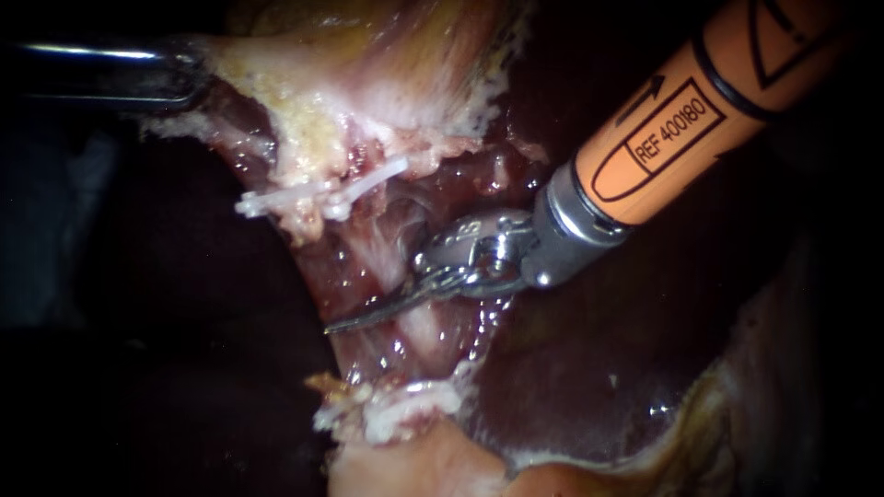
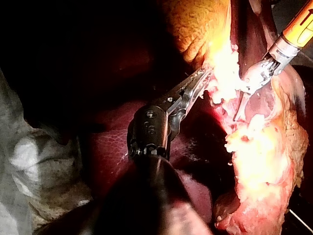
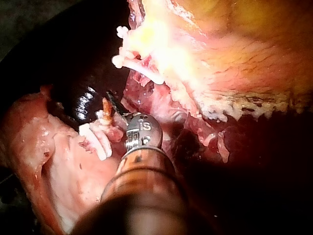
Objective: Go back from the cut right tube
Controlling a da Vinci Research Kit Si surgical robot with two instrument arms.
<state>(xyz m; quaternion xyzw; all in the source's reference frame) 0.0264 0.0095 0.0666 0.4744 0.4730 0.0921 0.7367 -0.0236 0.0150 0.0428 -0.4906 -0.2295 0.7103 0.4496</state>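
Blackness surrounds the lit field, whose floor is formed by a dark red, glistening liver [image 1: 589,387]. Black printing is carried on the orange sleeve of the right instrument [image 1: 345,322], whose shaft is brought in from the upper right of the endoscope view and ends in a silver metal wrist. It is angled downward, so that its pincer, a pair of thin, curved, dark blades, is laid over wet pink tissue. The blades are seen lying together as one slim point, with nothing held between them. The left instrument [image 2: 204,78], a dark shaft with a long slotted steel pincer, is stretched in nearly level from the left, and its pincer is closed on the edge of a pale, yellow-flecked fold of gallbladder tissue [image 1: 368,83]. White plastic clips are seen in two groups: an upper cluster [image 1: 313,195] just under the fold and a lower cluster [image 1: 405,405] at the liver's edge. Between them a pale whitish tube [image 1: 382,253] is stretched, and it is crossed in front by the closed blades. Whether it is the right tube, and where it is cut, cannot be told. In the right wrist view the lower cluster [image 3: 98,139] is found just beside the metal wrist.
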